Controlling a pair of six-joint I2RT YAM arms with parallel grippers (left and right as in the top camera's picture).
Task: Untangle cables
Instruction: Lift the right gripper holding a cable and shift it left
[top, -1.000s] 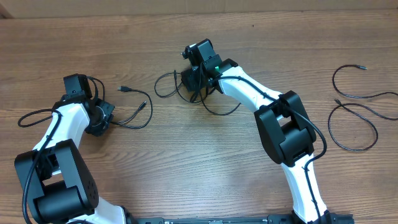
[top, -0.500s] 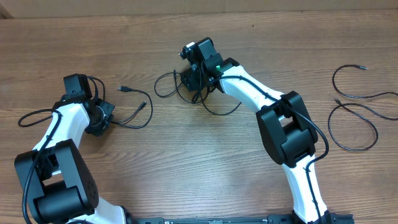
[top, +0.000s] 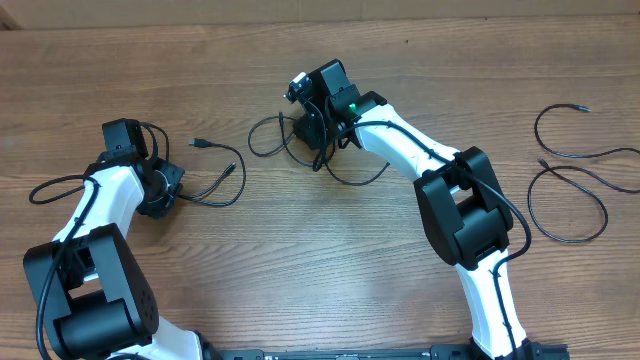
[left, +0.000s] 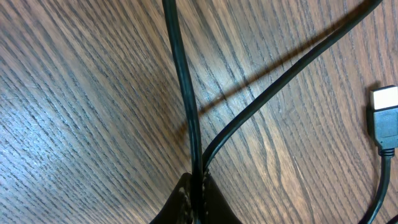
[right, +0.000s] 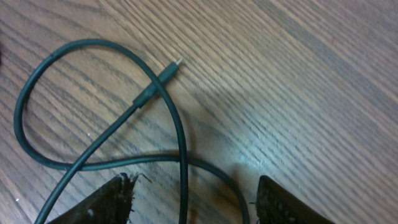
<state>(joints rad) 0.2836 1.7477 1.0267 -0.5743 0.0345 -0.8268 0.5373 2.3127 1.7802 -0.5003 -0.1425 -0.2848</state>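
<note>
Four thin black cables lie on a wooden table (top: 330, 260). The right gripper (top: 305, 130) stands jaws wide over one looped cable (right: 87, 42), its plug tip (right: 176, 63) pointing away from the fingers. Left of that gripper, the left gripper (left: 196, 199) is clamped on a second cable (left: 185, 93) that trails rightward. Far right of the right gripper lie an upper loose cable (top: 580, 156) and a lower loose cable (top: 529, 205), both lengthwise left-to-right.

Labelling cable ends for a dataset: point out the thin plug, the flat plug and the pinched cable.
thin plug (right: 169, 70), right wrist view, near its metal tip
flat plug (left: 384, 124), left wrist view, on its black body
pinched cable (left: 184, 93), left wrist view, on its straight upper run
</note>
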